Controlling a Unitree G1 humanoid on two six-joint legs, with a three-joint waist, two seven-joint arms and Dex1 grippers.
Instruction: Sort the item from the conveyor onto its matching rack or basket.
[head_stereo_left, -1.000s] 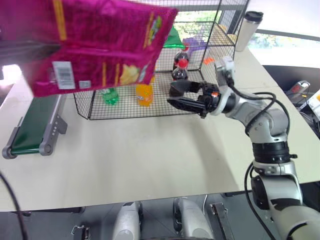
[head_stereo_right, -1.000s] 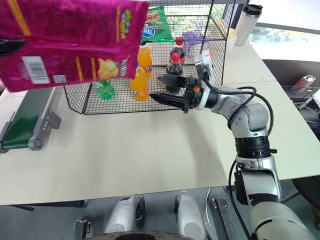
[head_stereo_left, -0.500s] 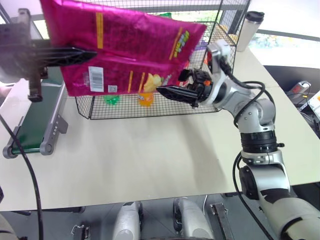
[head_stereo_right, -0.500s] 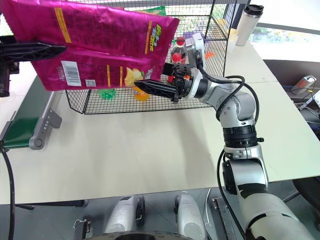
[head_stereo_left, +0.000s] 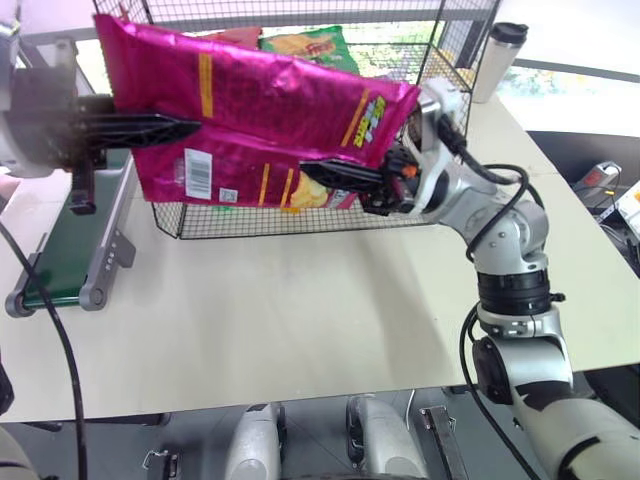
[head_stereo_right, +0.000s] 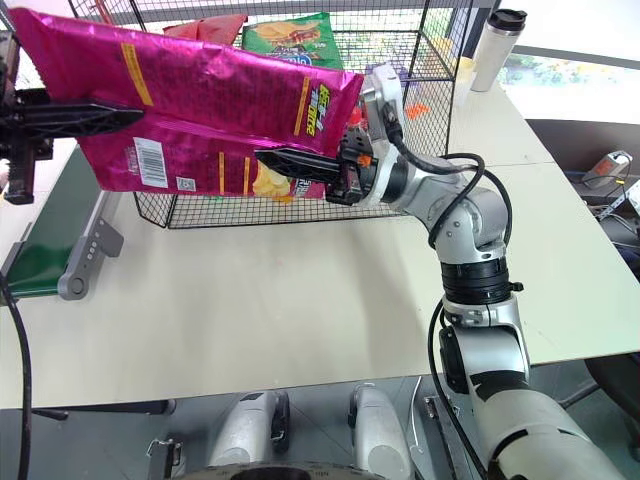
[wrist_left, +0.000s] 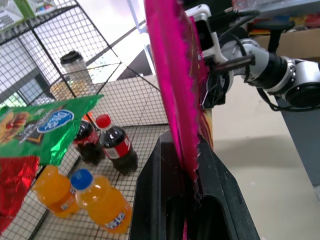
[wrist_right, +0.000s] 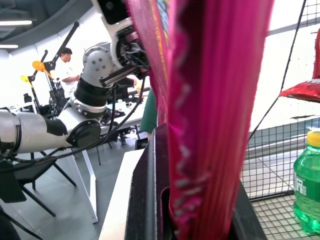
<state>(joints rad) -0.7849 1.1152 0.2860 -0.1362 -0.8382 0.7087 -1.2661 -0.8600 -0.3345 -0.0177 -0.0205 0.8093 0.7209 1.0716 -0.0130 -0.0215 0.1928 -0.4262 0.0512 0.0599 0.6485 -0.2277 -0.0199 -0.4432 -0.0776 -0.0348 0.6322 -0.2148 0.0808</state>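
Between the jaws of both grippers hangs the pink snack bag (head_stereo_left: 250, 120), up in the air in front of the black wire rack (head_stereo_left: 440, 60). From the left eye, the left gripper (head_stereo_left: 185, 128) pinches the bag's left end with its jaws squeezed shut on it. The right gripper (head_stereo_left: 315, 172) was wide open and away from the bag a second ago; now its jaws have closed on the bag's lower right part. The bag has also swung across, so it sits flatter and closer to the rack than before. The green conveyor (head_stereo_left: 60, 250) lies below the left gripper's jaws, with nothing on it that I can see. From the right eye it looks the same: the bag stretches from one pair of jaws to the other, and a green chip bag (head_stereo_right: 295, 35) and a red chip bag (head_stereo_right: 205, 25) rest on the rack's top tier, above and behind the jaws. From the left wrist, the bag's thin edge runs up from between the shut fingers (wrist_left: 222, 190), and cola bottles (wrist_left: 112, 147) and orange bottles (wrist_left: 100, 205) stand in the rack off to one side. From the right wrist, the crinkly pink edge is gripped tight between that gripper's fingers (wrist_right: 142, 200), with a green bottle (wrist_right: 307, 185) beside them. I think the left gripper can now let go of the big floppy bag, and the right gripper alone can carry it to the chip bags' tier.
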